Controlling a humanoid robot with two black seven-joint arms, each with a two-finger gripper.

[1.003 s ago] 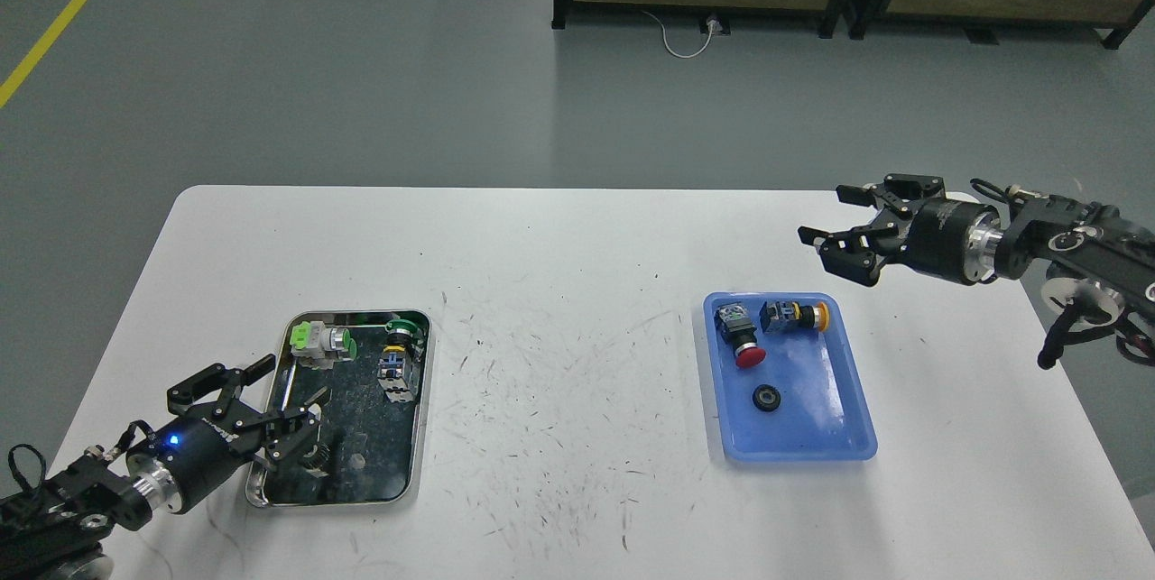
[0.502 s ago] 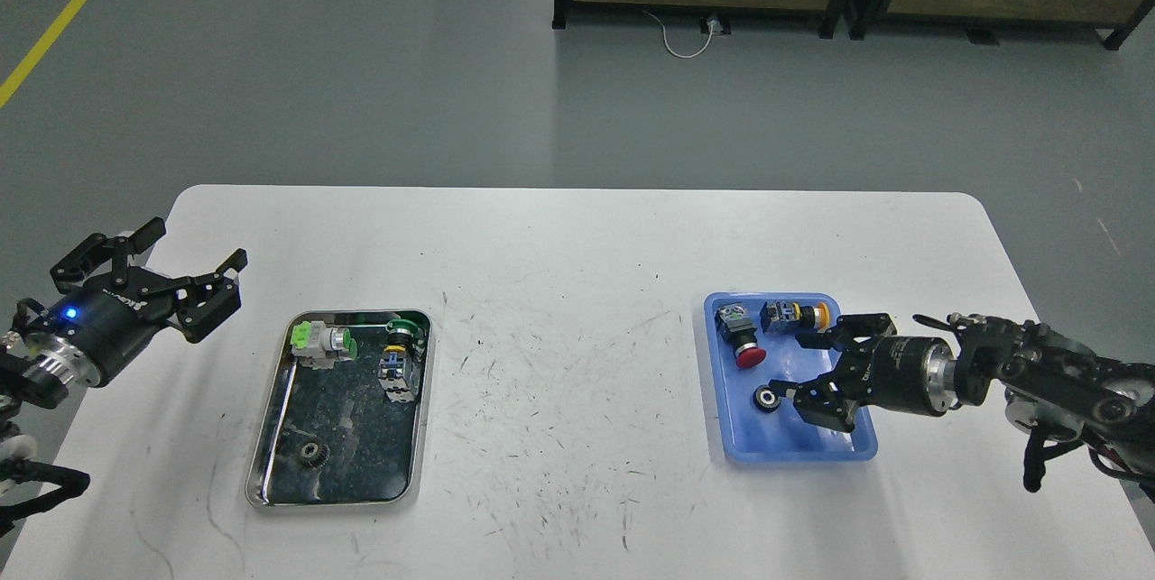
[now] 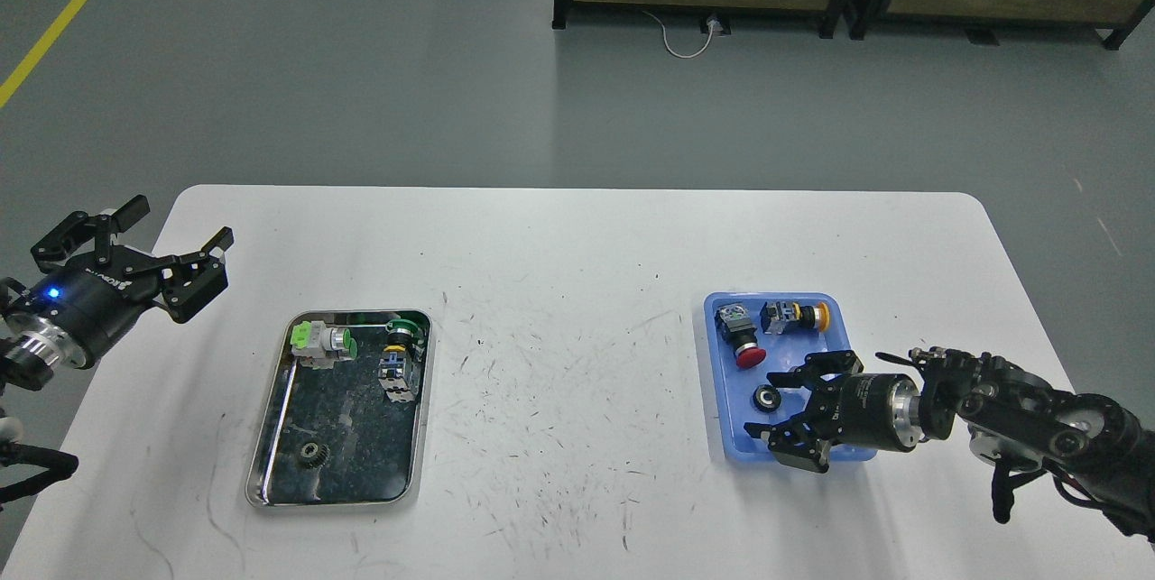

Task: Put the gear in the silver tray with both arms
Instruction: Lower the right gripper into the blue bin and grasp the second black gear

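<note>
The silver tray [image 3: 271,463] lies on the table's left half. A small dark gear [image 3: 313,453] rests in its near part. A second black gear [image 3: 767,399] lies in the blue plastic tray [image 3: 848,327] on the right. My right gripper [image 3: 774,404] is open, low over the blue tray, its fingers either side of that gear. My left gripper [image 3: 171,251] is open and empty, raised above the table's left edge, well left of the silver tray.
In the silver tray's far part lie a green-and-white switch [image 3: 320,342], a green push button [image 3: 403,327] and a blue-yellow contact block [image 3: 394,373]. The blue tray also holds a red push button [image 3: 742,339] and a yellow-tipped switch [image 3: 794,316].
My left gripper let go of a gear in the silver tray, then rose and drew back left. My right gripper came down from the far right into the blue tray, around the black gear.
</note>
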